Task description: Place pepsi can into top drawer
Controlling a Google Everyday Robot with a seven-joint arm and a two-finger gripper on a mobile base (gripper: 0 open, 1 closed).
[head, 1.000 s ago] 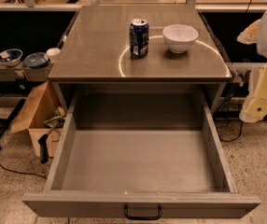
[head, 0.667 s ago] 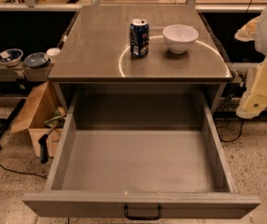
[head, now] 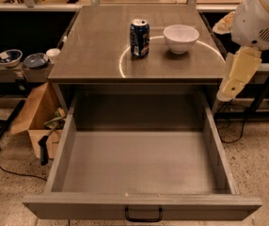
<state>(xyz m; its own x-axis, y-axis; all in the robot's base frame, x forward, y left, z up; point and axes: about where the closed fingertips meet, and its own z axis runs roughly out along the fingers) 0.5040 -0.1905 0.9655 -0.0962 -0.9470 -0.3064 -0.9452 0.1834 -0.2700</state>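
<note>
The pepsi can [head: 139, 37], dark blue with a silver top, stands upright on the grey cabinet top [head: 97, 46], left of a white bowl [head: 181, 37]. The top drawer [head: 141, 161] is pulled fully out below, and its grey inside holds nothing. Its flat front panel carries a small black handle [head: 143, 214]. My gripper [head: 236, 74], a cream part hanging from the white arm [head: 261, 13], hovers at the cabinet's right edge. It is to the right of the bowl and well apart from the can, and holds nothing I can see.
An open cardboard box [head: 38, 119] with clutter stands on the floor left of the drawer. A low shelf at the left holds bowls [head: 8, 56] and a cup. Cables [head: 238, 126] lie on the floor at the right. A bench runs behind the cabinet.
My arm and gripper have moved left, closer to the cabinet's right edge. The can, the bowl and the drawer have not moved.
</note>
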